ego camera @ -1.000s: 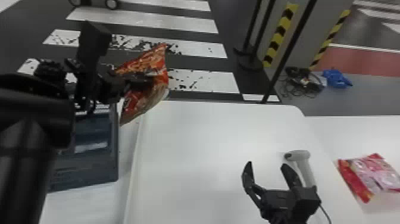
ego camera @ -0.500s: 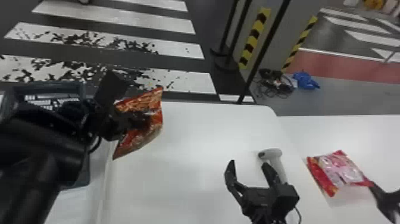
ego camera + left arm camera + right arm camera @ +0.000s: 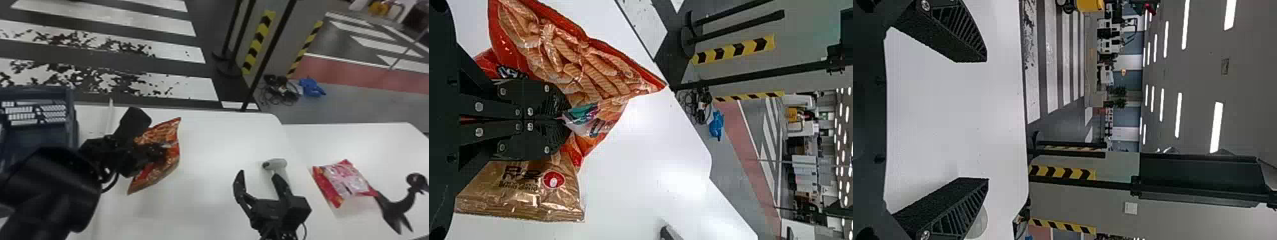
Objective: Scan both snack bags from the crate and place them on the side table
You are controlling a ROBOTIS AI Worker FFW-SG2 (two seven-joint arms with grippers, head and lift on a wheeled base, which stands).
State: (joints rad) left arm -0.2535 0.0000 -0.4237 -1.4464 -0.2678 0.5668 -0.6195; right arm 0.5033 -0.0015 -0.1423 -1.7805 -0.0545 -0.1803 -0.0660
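Left gripper [image 3: 565, 119] clamps the orange snack bag [image 3: 171, 159] above the worktop's [image 3: 210, 146] left side. Right gripper [image 3: 258, 174] stands wide beside the scanner [image 3: 275, 164], near the right edge. Red snack bag [image 3: 346, 180]: on side table [image 3: 360, 140]. Second scan apparently pending; next, align bag and scanner.

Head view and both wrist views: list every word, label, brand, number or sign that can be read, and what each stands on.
No text can be quoted with certainty.
Orange snack bag in the left pincer: lettering on its orange and gold parts, too unclear to read.
Pink snack bag on the side table: print too small to read.
White scanner: no legible marks.
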